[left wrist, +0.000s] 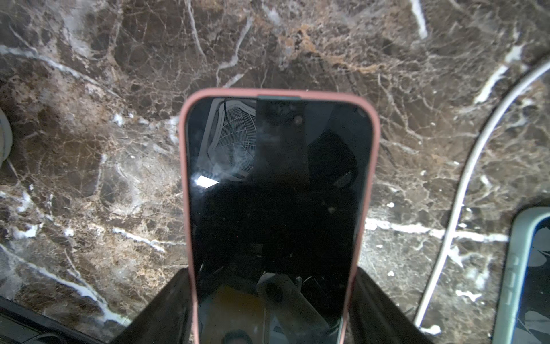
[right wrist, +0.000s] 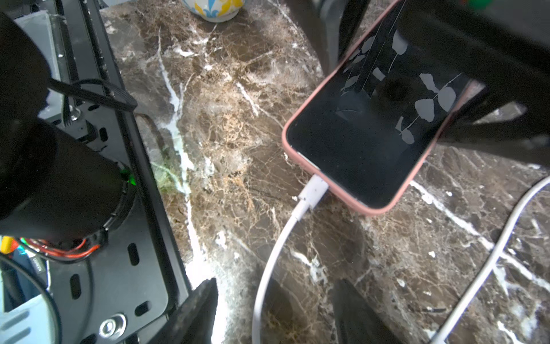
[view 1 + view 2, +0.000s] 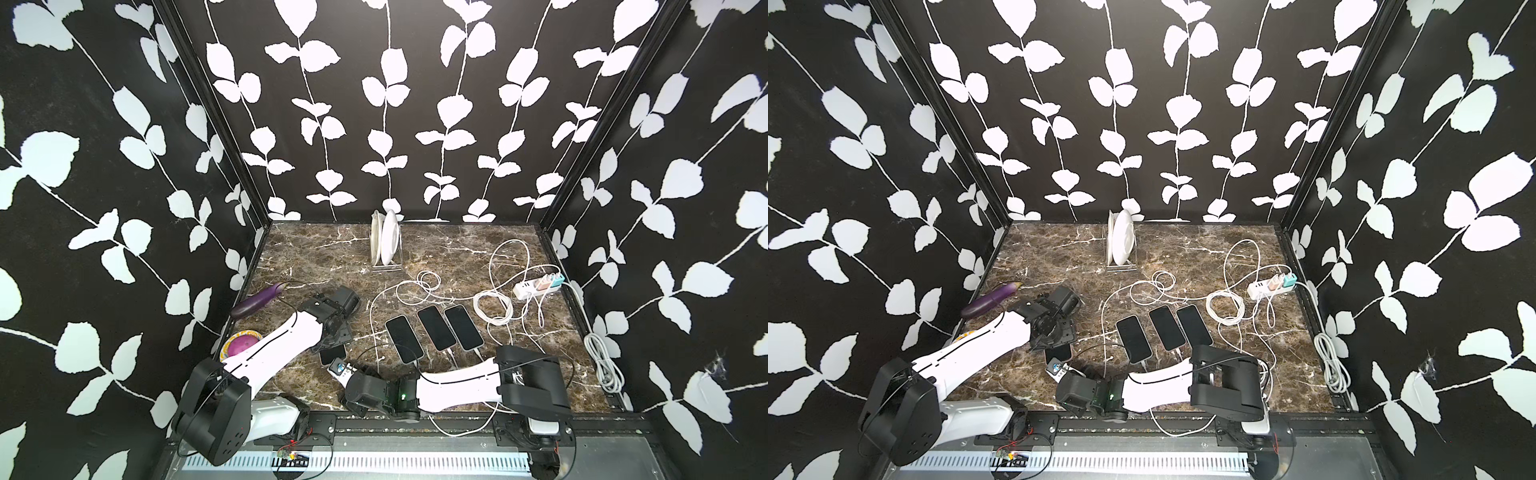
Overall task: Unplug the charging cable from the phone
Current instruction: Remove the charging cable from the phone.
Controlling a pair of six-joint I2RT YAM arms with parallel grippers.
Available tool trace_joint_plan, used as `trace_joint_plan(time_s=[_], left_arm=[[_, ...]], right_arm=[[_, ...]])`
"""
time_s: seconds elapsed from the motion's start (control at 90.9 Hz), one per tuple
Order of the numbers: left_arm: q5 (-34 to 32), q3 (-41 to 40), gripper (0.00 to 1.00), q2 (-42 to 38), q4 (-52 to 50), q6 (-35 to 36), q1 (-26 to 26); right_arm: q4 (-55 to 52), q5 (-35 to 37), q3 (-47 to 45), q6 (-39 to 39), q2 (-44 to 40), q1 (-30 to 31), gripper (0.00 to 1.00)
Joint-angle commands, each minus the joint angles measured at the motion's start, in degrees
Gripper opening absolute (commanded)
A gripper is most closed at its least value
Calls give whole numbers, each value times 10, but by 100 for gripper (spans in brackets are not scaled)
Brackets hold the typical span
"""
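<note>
Left claw (image 1: 272, 272) is clamped across the pink-cased phone with a dark screen (image 1: 273, 178), one black finger pressed to each long edge of the case. Phone lies flat, screen up, on the brown marble counter (image 1: 89, 149), near the front edge and to the left of a row of three other dark-screened phones (image 3: 437, 328).

Right claw (image 2: 275, 283) is spread. Its two black fingers (image 2: 202, 309) stand apart on either side of the white charging cable (image 2: 276, 238), with a gap on both sides and no contact. White plug (image 2: 314, 187) of that cable is seated in the short bottom edge of the phone. From the plug the cable curves back between those fingers and leaves the right wrist view.

Also on the counter:
- White power strip (image 3: 536, 286) at the far right, with loose white leads coiled beside it.
- Purple aubergine (image 3: 259, 299) at the left edge.
- White plates standing in a wire rack (image 3: 388, 243) at the back.
</note>
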Motion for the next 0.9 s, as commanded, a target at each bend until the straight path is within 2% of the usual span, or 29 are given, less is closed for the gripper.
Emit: trace_joint_plan(time_s=[0.0, 0.165, 0.297, 0.429, 0.594, 0.77, 0.891], left_arm=[[-11, 16, 0, -14, -16, -3, 4], [-11, 14, 0, -17, -11, -2, 5], [-14, 20, 0, -15, -14, 1, 5], [-12, 21, 0, -17, -15, 1, 7], [-10, 19, 0, -22, -13, 2, 10], [-10, 17, 0, -24, -9, 2, 13], [-8, 18, 0, -24, -3, 2, 16]], right_arm=[[4, 14, 13, 3, 6, 1, 59], [0, 16, 17, 4, 10, 1, 56], [0, 14, 20, 4, 13, -1, 60], [3, 3, 20, 11, 19, -7, 59], [11, -4, 14, 15, 18, -13, 49], [16, -5, 12, 14, 17, -14, 26], [15, -6, 13, 12, 16, -14, 22]])
